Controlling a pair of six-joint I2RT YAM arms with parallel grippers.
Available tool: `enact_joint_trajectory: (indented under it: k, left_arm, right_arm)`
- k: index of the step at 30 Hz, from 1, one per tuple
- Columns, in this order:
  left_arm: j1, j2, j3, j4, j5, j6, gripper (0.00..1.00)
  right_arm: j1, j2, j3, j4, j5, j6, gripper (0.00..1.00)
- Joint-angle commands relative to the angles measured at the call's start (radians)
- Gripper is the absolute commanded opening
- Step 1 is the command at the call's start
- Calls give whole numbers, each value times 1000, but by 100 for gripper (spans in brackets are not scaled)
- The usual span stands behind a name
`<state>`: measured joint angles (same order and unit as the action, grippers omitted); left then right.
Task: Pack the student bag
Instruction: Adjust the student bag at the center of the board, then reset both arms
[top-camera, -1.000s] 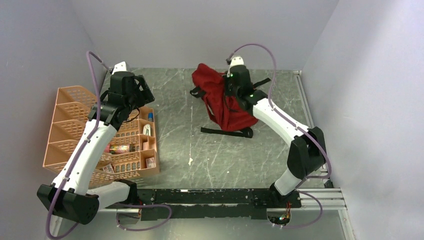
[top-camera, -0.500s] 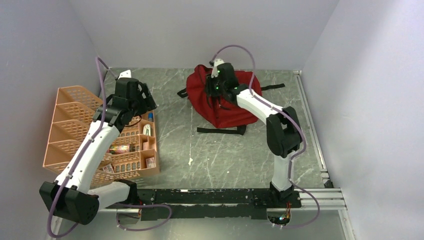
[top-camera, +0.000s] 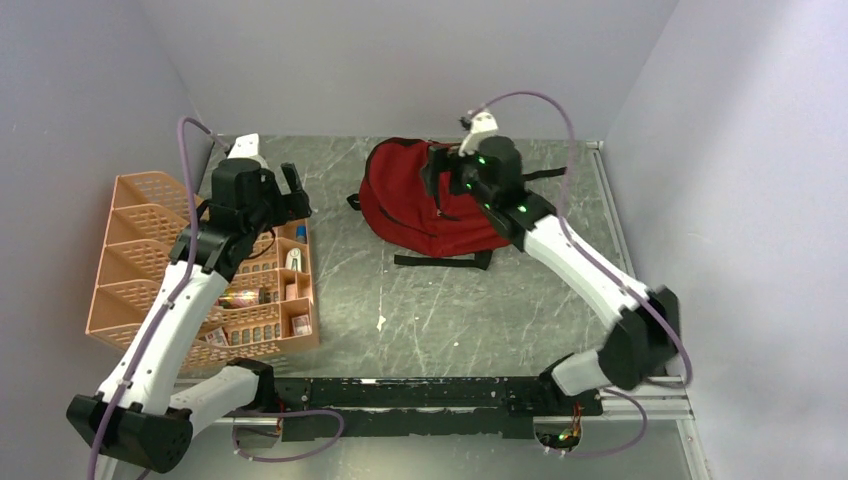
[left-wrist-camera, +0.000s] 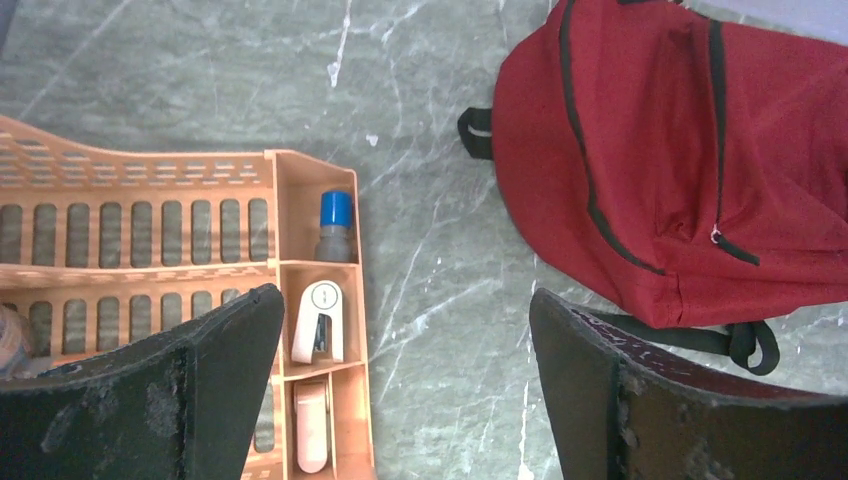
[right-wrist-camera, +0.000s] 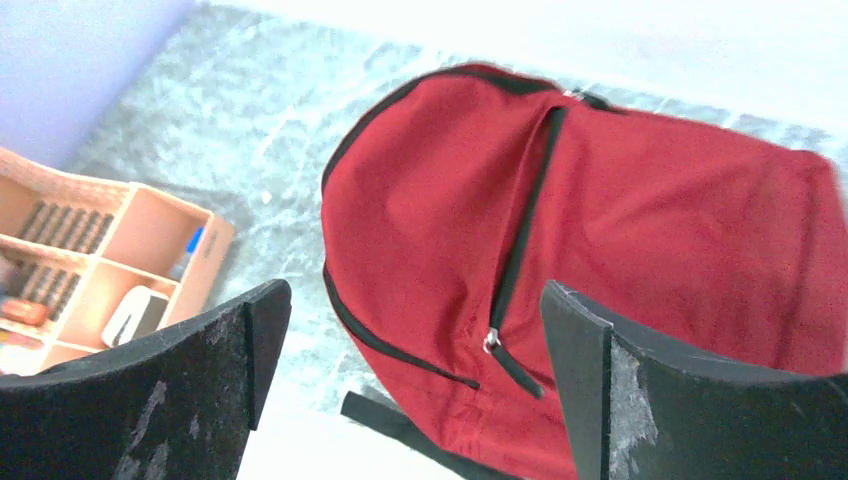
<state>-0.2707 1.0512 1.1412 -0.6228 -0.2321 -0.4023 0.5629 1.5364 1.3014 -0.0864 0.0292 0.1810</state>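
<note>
- The student bag (top-camera: 415, 205) lies flat on the table (top-camera: 430, 300) at the far middle, well apart from the orange organiser (top-camera: 140, 255) on the left.
- The right gripper (right-wrist-camera: 415, 310) hovers over the bag with its fingers spread wide, grasping nothing. The left gripper (left-wrist-camera: 400, 320) is just as wide and empty, hanging above the organiser's inner edge.
- Handling, as I judge it: soft, limp cloth, light and nearly flat, so probably close to empty. It should slump and fold wherever I lift it — not fragile, not slippery, but it won't hold a shape.
- Where I'd take hold: the small silver zip pull (right-wrist-camera: 490, 342) on the front pocket, or the black carry loop (left-wrist-camera: 476, 132) at the rounded end. A pinch of fabric beside a zip would steady it for the other arm.
- Both zips look closed, so nothing can go in yet.
- Orientation: the long axis runs roughly left to right across the table. The rounded top with its loop points left toward the organiser — the base and trailing black straps (top-camera: 445, 262) lie on the right and near side.
</note>
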Motion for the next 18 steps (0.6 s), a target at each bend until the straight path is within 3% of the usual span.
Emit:
enact_joint_trajectory:
  k: [1, 6, 9, 18]
  left_arm:
    - [3, -52, 13, 87, 24, 93, 97]
    - [1, -86, -4, 127, 14, 125, 97]
    - [1, -121, -53, 169, -18, 134, 97]
    - [1, -161, -155, 229, 31, 91, 97]
  right_arm:
    - [-3, -234, -171, 41, 146, 45, 100]
    - [-3, -473, -347, -53, 294, 171, 100]
    - [-3, -570, -435, -99, 300, 199, 100]
    - [-3, -696, -571, -143, 358, 237, 100]
